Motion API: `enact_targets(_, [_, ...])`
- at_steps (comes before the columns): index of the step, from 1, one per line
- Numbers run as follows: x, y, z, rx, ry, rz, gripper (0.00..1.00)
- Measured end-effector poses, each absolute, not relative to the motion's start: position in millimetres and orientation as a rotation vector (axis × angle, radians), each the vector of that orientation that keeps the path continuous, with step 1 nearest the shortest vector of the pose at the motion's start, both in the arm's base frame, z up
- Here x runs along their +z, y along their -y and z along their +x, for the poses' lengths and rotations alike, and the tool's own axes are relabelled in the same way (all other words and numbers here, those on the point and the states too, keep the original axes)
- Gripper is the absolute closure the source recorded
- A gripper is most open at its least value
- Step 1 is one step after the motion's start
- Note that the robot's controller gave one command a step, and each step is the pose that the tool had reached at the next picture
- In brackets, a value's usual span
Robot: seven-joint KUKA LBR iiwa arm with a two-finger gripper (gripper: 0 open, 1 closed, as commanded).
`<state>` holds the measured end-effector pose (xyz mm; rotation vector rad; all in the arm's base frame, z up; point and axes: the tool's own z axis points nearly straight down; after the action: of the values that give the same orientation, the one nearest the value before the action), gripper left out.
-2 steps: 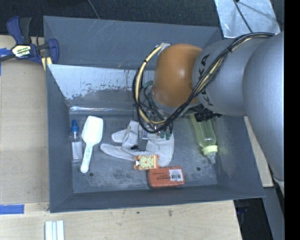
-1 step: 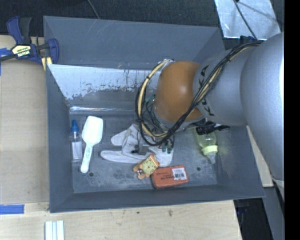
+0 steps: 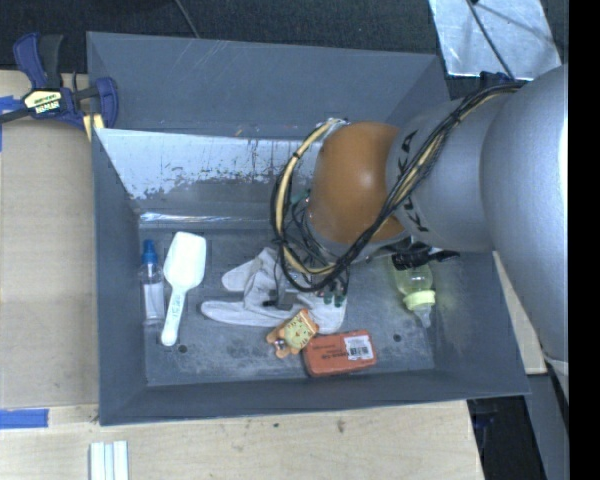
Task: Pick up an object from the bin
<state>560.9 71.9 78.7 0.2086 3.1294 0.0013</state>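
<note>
My gripper is down in the middle of the bin, mostly hidden under the arm's orange cover and cables. Its dark tip sits on a crumpled white cloth-like thing that spreads left and forward across the floor. Just in front of it lies a small orange-brown packet. Right of that packet is a flat orange pack with a white barcode label.
A white plastic scoop and a small clear bottle with a blue cap lie along the bin's left side. A yellow-green bottle lies at the right, beside the arm. The arm covers the bin's back right.
</note>
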Motion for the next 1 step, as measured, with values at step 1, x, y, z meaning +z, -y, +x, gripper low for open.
enact_targets(1, [77.0,-74.2,565.7,-0.002,-3.136,0.138,1.00])
